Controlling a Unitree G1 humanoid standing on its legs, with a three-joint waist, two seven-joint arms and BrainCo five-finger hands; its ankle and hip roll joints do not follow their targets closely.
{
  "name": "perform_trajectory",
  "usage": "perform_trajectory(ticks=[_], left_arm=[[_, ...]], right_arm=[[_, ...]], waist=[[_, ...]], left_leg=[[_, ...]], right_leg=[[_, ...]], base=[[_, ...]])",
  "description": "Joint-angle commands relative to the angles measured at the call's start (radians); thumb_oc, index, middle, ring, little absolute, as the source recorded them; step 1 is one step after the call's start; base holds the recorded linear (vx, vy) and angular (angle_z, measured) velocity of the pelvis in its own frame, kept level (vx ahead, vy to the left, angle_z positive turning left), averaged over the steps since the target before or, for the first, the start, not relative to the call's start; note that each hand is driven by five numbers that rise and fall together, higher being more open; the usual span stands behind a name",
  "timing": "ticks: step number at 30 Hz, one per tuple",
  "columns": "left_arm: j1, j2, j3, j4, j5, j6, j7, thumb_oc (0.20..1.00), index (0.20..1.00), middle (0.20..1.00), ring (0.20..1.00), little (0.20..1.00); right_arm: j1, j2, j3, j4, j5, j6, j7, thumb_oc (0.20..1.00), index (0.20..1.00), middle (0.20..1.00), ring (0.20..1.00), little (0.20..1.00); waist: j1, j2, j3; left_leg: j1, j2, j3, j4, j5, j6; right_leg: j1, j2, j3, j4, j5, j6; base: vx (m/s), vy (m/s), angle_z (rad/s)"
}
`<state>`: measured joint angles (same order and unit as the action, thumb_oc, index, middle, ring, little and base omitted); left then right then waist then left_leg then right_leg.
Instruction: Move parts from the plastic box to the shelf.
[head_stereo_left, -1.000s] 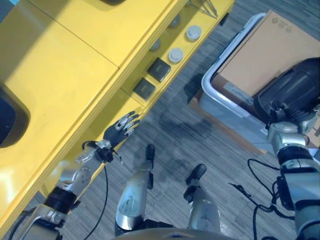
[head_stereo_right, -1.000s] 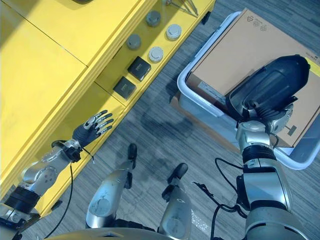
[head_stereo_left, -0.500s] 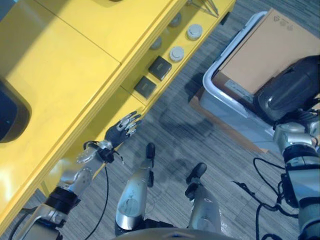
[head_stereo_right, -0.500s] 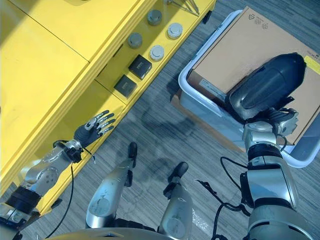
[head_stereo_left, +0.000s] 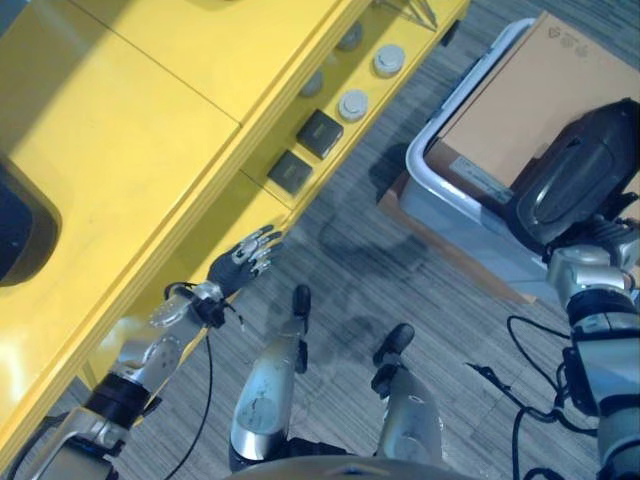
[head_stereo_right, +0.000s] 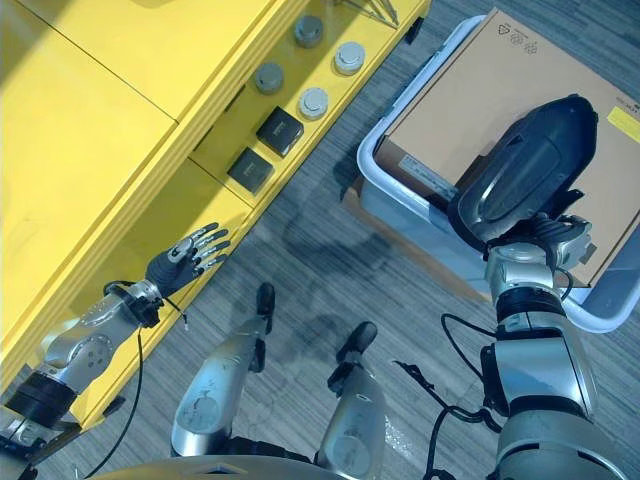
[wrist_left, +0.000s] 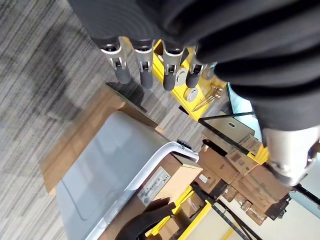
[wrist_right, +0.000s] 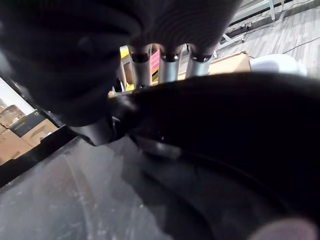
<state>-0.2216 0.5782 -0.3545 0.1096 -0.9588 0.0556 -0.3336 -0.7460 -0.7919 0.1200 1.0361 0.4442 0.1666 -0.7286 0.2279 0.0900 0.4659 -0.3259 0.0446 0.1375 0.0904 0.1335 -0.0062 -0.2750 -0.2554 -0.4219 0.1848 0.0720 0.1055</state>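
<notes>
A large curved black part (head_stereo_right: 525, 170) stands tilted up over the white-rimmed plastic box (head_stereo_right: 372, 150) at the right. My right hand (head_stereo_right: 556, 243) is shut on its lower end; its fingers (wrist_right: 167, 62) reach past the part's edge (wrist_right: 225, 150). A closed brown cardboard carton (head_stereo_right: 470, 90) lies in the box under the part. The yellow shelf (head_stereo_right: 100, 120) runs along the left. My left hand (head_stereo_right: 180, 262) hovers open and holds nothing beside the shelf's lower ledge, with its straight fingers (wrist_left: 142, 70) pointing toward the box (wrist_left: 105, 165).
On the shelf's lower ledge lie two black square parts (head_stereo_right: 279, 132) (head_stereo_right: 249, 171) and several round grey parts (head_stereo_right: 313, 102). The box rests on a brown board (head_stereo_right: 352, 203) on grey carpet. Stacked cardboard cartons (wrist_left: 235, 170) stand beyond the box.
My right hand has shifted a little to the right and tipped the black part more upright over the box. The left hand has stayed where it was.
</notes>
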Motion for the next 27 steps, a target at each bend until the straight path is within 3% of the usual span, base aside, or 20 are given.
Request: perform_trajectory(ticks=[1, 6, 14, 19, 21, 23, 25, 27], left_arm=[[0.016, 0.013, 0.026, -0.059, -0.024, -0.056, -0.039, 1.000, 1.000, 1.000, 1.000, 1.000], [0.042, 0.003, 0.061, -0.111, -0.026, -0.021, -0.037, 1.000, 1.000, 1.000, 1.000, 1.000], [0.077, -0.064, 0.088, -0.154, -0.001, 0.072, 0.011, 1.000, 1.000, 1.000, 1.000, 1.000], [0.065, -0.119, 0.063, -0.108, 0.040, 0.188, 0.107, 1.000, 1.000, 1.000, 1.000, 1.000], [0.056, -0.133, 0.057, -0.095, 0.048, 0.213, 0.103, 1.000, 1.000, 1.000, 1.000, 1.000], [0.032, -0.166, 0.028, -0.073, 0.057, 0.290, 0.109, 1.000, 1.000, 1.000, 1.000, 1.000], [0.014, -0.180, 0.010, -0.060, 0.050, 0.313, 0.121, 1.000, 1.000, 1.000, 1.000, 1.000], [-0.069, -0.238, -0.063, 0.032, 0.045, 0.399, 0.154, 1.000, 1.000, 1.000, 1.000, 1.000]], right_arm=[[0.023, -0.042, 0.070, -0.077, -0.043, -0.041, 0.006, 0.200, 0.200, 0.200, 0.200, 0.200], [0.102, -0.020, 0.020, -0.219, -0.104, -0.044, 0.014, 0.200, 0.200, 0.200, 0.200, 0.200], [0.266, 0.054, -0.028, -0.503, -0.260, 0.011, 0.094, 0.200, 0.200, 0.200, 0.200, 0.200], [0.342, 0.129, 0.012, -0.649, -0.354, 0.044, 0.184, 0.200, 0.200, 0.200, 0.200, 0.200], [0.356, 0.148, 0.026, -0.670, -0.372, 0.051, 0.206, 0.200, 0.200, 0.200, 0.200, 0.200], [0.368, 0.183, 0.068, -0.692, -0.423, 0.052, 0.238, 0.200, 0.200, 0.200, 0.200, 0.200], [0.367, 0.195, 0.090, -0.688, -0.441, 0.046, 0.253, 0.200, 0.200, 0.200, 0.200, 0.200], [0.328, 0.248, 0.183, -0.656, -0.450, 0.035, 0.276, 0.200, 0.200, 0.200, 0.200, 0.200]], waist=[[0.011, -0.025, -0.017], [0.004, -0.037, -0.068], [-0.025, -0.055, -0.178], [-0.049, -0.070, -0.254], [-0.054, -0.073, -0.271], [-0.063, -0.076, -0.298], [-0.069, -0.077, -0.310], [-0.089, -0.080, -0.351]], left_leg=[[-0.038, -0.019, 0.003, 0.126, -0.143, -0.013], [0.029, -0.016, 0.006, 0.089, -0.142, -0.016], [0.167, -0.003, 0.025, 0.014, -0.140, -0.019], [0.240, 0.003, 0.039, -0.025, -0.137, -0.019], [0.248, 0.005, 0.041, -0.031, -0.134, -0.019], [0.272, 0.007, 0.047, -0.041, -0.133, -0.019], [0.280, 0.009, 0.049, -0.044, -0.132, -0.019], [0.314, 0.013, 0.059, -0.063, -0.129, -0.022]], right_leg=[[0.048, -0.003, 0.027, -0.011, -0.035, 0.068], [0.104, 0.006, 0.028, -0.032, -0.040, 0.071], [0.211, 0.016, 0.040, -0.074, -0.046, 0.077], [0.264, 0.018, 0.051, -0.103, -0.041, 0.083], [0.269, 0.019, 0.054, -0.111, -0.036, 0.082], [0.287, 0.020, 0.061, -0.122, -0.034, 0.083], [0.294, 0.022, 0.065, -0.128, -0.033, 0.082], [0.318, 0.025, 0.074, -0.149, -0.026, 0.084]], base=[[0.00, 0.000, 0.00], [0.04, 0.015, 0.00], [0.10, 0.053, -0.05], [0.09, 0.037, -0.08], [0.05, 0.017, -0.12], [0.07, 0.022, -0.16], [0.07, 0.016, -0.05], [0.10, 0.028, -0.04]])
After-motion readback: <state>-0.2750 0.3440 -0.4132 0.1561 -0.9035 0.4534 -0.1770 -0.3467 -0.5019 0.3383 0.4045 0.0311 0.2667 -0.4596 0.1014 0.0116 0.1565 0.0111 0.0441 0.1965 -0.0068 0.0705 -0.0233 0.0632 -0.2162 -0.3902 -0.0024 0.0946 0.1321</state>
